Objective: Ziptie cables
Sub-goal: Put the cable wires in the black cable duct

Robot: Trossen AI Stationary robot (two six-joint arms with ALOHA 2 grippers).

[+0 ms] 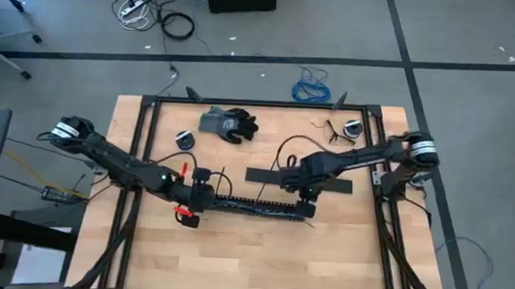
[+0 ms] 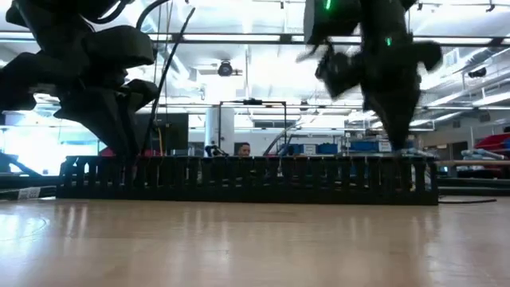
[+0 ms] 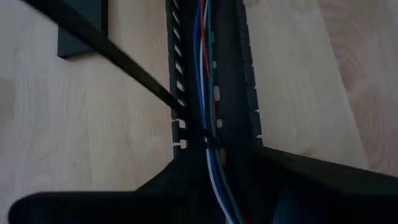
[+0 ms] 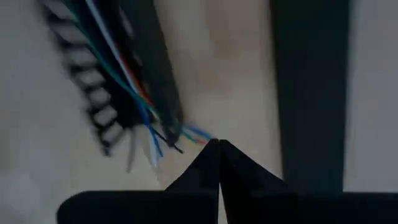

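- Thin cables [image 3: 208,93] in blue, red, green and white laid lengthwise inside a long black slotted plastic cable duct [image 1: 254,207], near the middle of the light wooden table [image 1: 250,261], running parallel to its front edge.
- Cable ends [image 4: 180,138] fanned out loose past one end of the duct, seen just ahead of the right fingertips.
- Thin black zip tie strap [image 3: 112,56] crossing the duct at a slant and reaching the cables inside the channel.
- Left gripper [image 1: 202,195] set at the duct's left end; finger state cannot be told.
- Right gripper [image 4: 219,144] lowered at the duct's right end, fingertips pressed together, nothing seen between them.
- Flat black strip [image 1: 269,176] lying on the table just behind the duct, partly under the right arm.
- Grey-and-black work glove [image 1: 227,123] near the back edge, left of centre.
- Small round black-and-white object [image 1: 185,139] just beside the glove; a similar one [image 1: 352,128] toward the back right corner.
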